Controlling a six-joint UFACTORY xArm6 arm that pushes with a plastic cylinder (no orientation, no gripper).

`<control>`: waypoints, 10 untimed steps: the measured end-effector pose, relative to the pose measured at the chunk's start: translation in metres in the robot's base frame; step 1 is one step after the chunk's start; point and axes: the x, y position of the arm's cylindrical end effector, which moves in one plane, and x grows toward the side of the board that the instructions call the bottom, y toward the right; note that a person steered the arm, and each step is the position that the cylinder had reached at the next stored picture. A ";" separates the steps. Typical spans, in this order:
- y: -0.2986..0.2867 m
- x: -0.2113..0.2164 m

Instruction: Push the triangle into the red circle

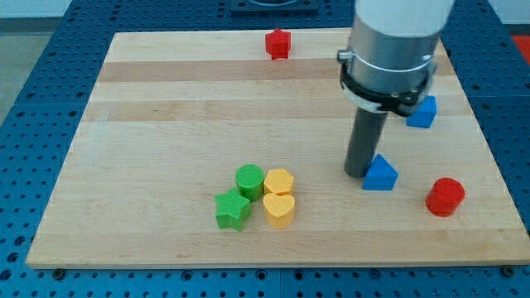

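Note:
A blue triangle block lies on the wooden board at the view's lower right. A red circle block stands to its right and slightly lower, about a block's width away. My tip is down on the board right against the triangle's left side. The thick grey arm body rises above it.
A second blue block sits at the right, partly behind the arm. A red star-like block is at the top edge. A green circle, green star, yellow hexagon and yellow heart cluster at the bottom middle.

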 end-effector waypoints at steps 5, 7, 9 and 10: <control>0.042 0.023; 0.048 0.022; 0.038 -0.026; 0.027 -0.059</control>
